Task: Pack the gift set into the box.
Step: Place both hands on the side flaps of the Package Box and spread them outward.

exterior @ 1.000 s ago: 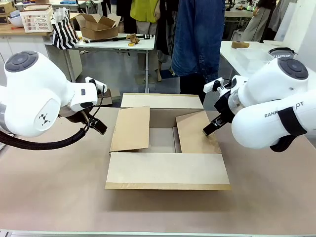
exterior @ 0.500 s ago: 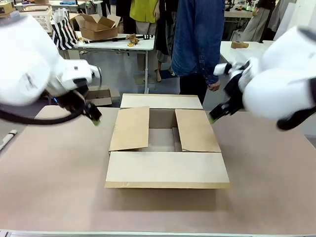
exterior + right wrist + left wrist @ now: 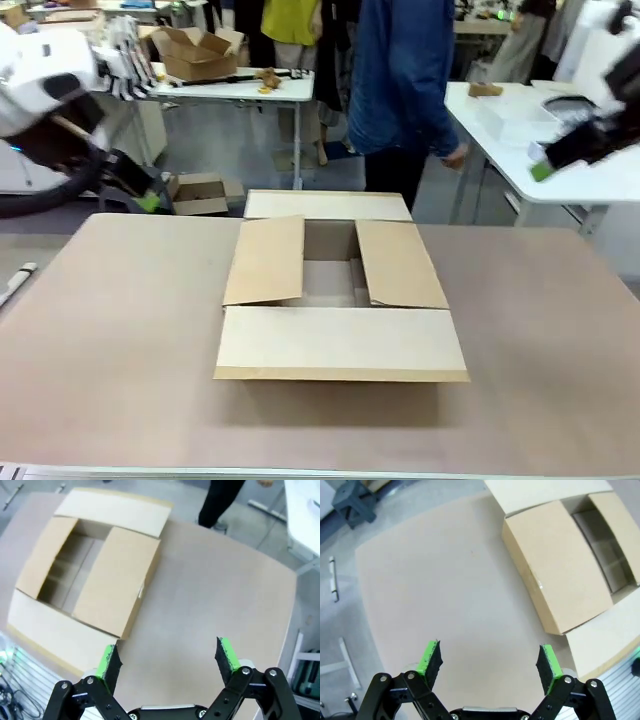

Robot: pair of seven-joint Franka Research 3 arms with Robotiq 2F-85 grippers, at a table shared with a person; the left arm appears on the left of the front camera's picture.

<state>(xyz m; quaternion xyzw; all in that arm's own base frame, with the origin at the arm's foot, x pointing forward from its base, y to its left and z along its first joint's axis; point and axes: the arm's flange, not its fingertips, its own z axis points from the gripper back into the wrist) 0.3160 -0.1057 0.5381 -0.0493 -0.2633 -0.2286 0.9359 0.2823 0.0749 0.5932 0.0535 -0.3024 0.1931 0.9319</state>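
Observation:
The box (image 3: 338,340) is a wide brown cardboard carton in the middle of the table, open at the top. Its far and near flaps lie spread outward, and its two side flaps lean in over the opening. The gift set is out of view. My left gripper (image 3: 150,200) hangs off the table's far left corner, well away from the box. In the left wrist view the left gripper (image 3: 490,661) stands open and empty above bare table, with the box (image 3: 560,565) at upper right. My right gripper (image 3: 542,170) is raised at far right. The right gripper (image 3: 166,659) is open and empty, the box (image 3: 90,575) to its left.
A person in a blue top (image 3: 400,80) stands behind the box, one hand (image 3: 455,155) hanging down. A thin white stick (image 3: 15,282) lies at the table's left edge. A white side table (image 3: 520,130) stands at right. Wide bare tabletop (image 3: 120,330) surrounds the box.
Both arms have pulled up and outward from the box's sides, the left one leftward and the right one rightward. The right side flap settled flatter. The person shifted slightly right.

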